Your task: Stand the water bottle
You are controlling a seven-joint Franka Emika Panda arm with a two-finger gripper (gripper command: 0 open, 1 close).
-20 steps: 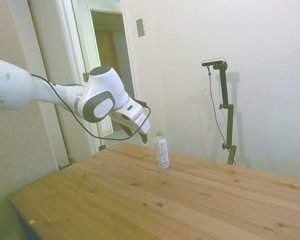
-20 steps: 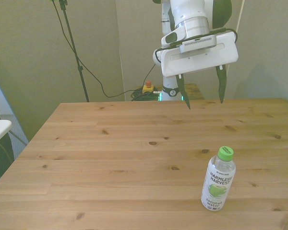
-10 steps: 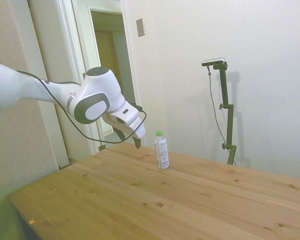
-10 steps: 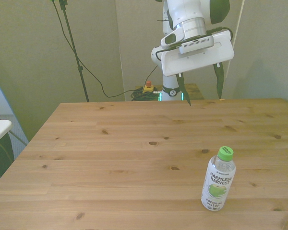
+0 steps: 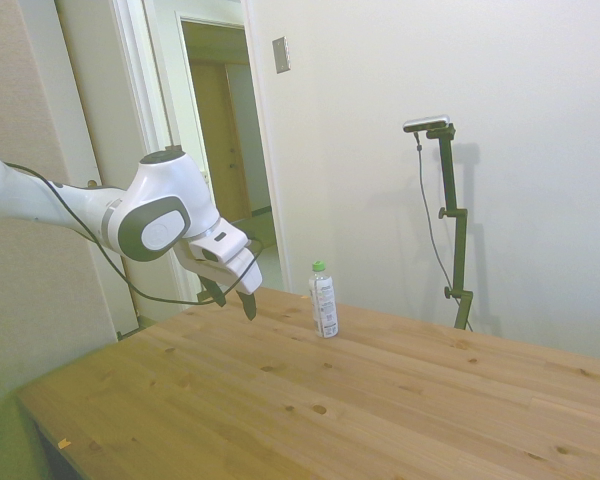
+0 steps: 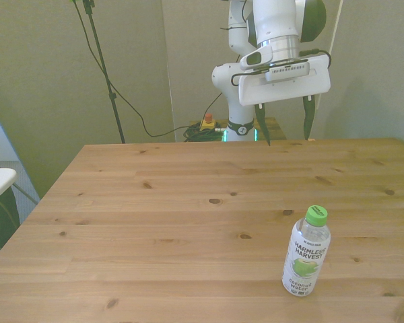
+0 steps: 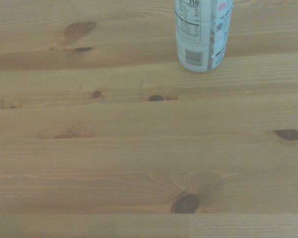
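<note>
While upright, the water bottle (image 6: 306, 252) stands well apart from the gripper (image 6: 283, 124).

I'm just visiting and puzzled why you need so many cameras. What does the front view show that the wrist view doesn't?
Only the front view shows the white arm's hand, open and empty, up over the table's far edge, and the whole water bottle upright with its green cap and front label. Only the wrist view shows the bottle's back label, with its barcode. Both show the bottle's base resting on the wooden table.
</note>
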